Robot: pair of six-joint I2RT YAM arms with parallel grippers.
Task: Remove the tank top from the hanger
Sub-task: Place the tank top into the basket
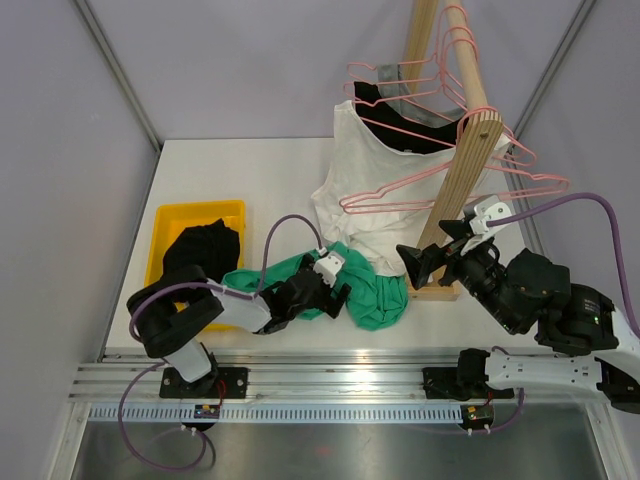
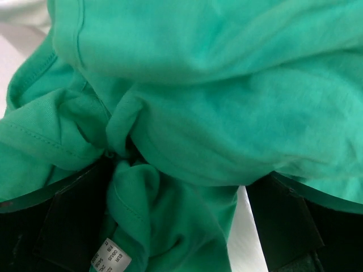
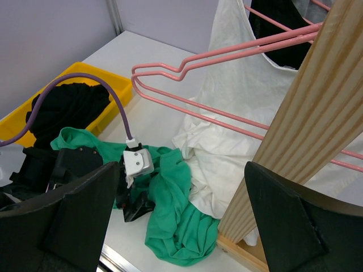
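The left gripper [image 1: 338, 290] lies low on the table [image 1: 250, 170], near the lower middle of the overhead view, its nose pushed into a crumpled green tank top [image 1: 375, 295]. In the left wrist view the two black fingers [image 2: 74, 221] stand wide apart at the bottom corners. Green cloth [image 2: 227, 85] fills the frame above and bunches down into the gap between them, a white care label [image 2: 110, 258] showing at the bottom edge. The cloth rests against the fingers, but they do not pinch it.

The right gripper [image 1: 432, 250] hovers at the right of the overhead view, just beside the foot of the wooden rack post [image 1: 465, 190]. Its fingers [image 3: 74, 215] are also spread fully and hold nothing. In its wrist view the post [image 3: 306, 124] rises just above the right finger, though whether they touch cannot be told.

A white tank top [image 1: 360, 190] hangs from the rack at upper centre, with a pink hanger [image 1: 400, 185] across it and its lower part pooled on the table against the green one. In the right wrist view the hanger [image 3: 255, 44] passes in front of the white top, and the green top [image 3: 176, 209] lies heaped below, off any hanger.

At the left sits a yellow bin [image 1: 200, 212] with a black garment [image 1: 200, 250] inside
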